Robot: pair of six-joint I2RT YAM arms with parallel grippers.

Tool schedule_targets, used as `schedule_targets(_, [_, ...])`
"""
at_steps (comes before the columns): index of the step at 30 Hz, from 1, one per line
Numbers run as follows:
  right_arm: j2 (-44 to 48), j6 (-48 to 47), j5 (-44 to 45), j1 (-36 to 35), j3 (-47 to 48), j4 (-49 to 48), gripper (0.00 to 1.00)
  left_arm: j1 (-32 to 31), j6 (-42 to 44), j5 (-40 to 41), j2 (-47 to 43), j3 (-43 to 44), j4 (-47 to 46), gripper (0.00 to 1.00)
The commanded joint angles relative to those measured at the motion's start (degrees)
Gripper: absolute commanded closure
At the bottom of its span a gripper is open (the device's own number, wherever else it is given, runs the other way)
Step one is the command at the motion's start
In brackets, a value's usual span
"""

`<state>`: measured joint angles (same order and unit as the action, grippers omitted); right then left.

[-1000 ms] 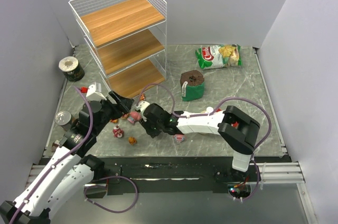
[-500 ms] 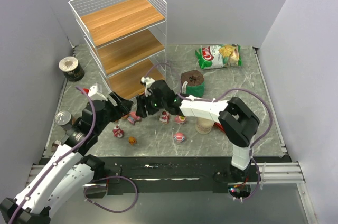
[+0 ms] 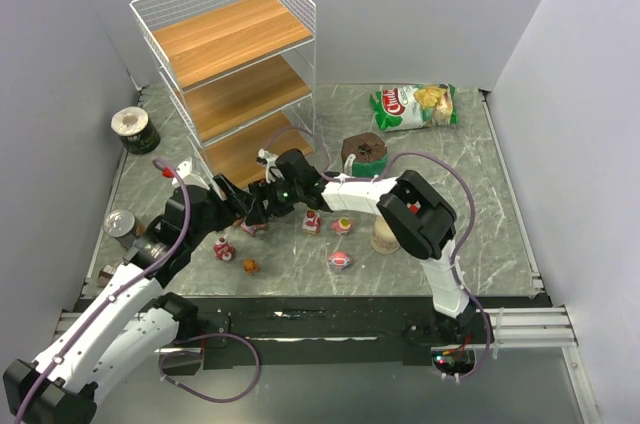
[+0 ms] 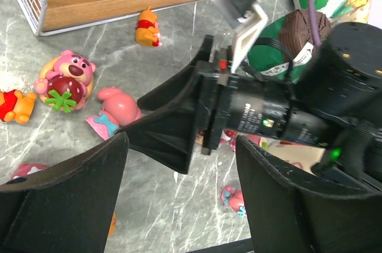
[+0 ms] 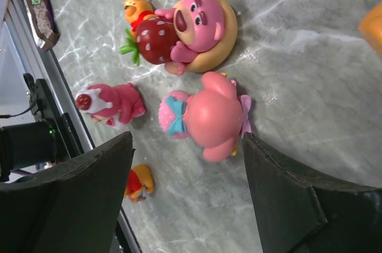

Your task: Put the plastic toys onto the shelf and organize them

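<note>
While both spread, left tool (image 3: 236, 204) and right tool (image 5: 188, 139) tip-to-tip at pink toy (image 5: 203, 116) near shelf (image 3: 230, 39) edge.

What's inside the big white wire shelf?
On the tall white wire shelf with wooden tiers, nothing shows; upper tiers cover the lower ones' backs. The small plastic toys lie on the grey marble table.

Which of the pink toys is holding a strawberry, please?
The pink bear on the round tan base, hugging the red strawberry; the pink toy beside it wears a blue bow instead.
</note>
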<state>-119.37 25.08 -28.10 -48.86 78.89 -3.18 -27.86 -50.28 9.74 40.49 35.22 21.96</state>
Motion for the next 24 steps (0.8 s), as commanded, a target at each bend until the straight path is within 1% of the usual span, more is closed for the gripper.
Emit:
schedule_targets(1, [-1.74,0.50,-1.61,0.26,4.07,-1.30,0.19,-0.09,-0.17,-0.77,-1.11,0.02,-1.92,0.22])
schedule_targets(10, [-5.08,-0.64,1.29,-0.01,6.27,0.98,0.20,-0.09,0.53,-0.42,-2.34,-0.15,-2.00,0.21])
schedule_targets(15, [-5.96,-3.28,7.16,-1.50,7.68,2.92,0.21,-0.09,0.62,-0.24,-2.61,-0.24,-1.92,0.20])
schedule_targets(19, [-7.28,-4.69,9.72,-2.99,9.87,5.81,0.21,-0.09,0.80,-0.33,-2.70,-0.24,-1.83,0.20])
schedule_targets(24, [-8.51,-4.95,11.75,-4.40,11.02,6.78,0.23,-0.09,0.89,0.02,-3.05,-0.24,-1.39,0.20])
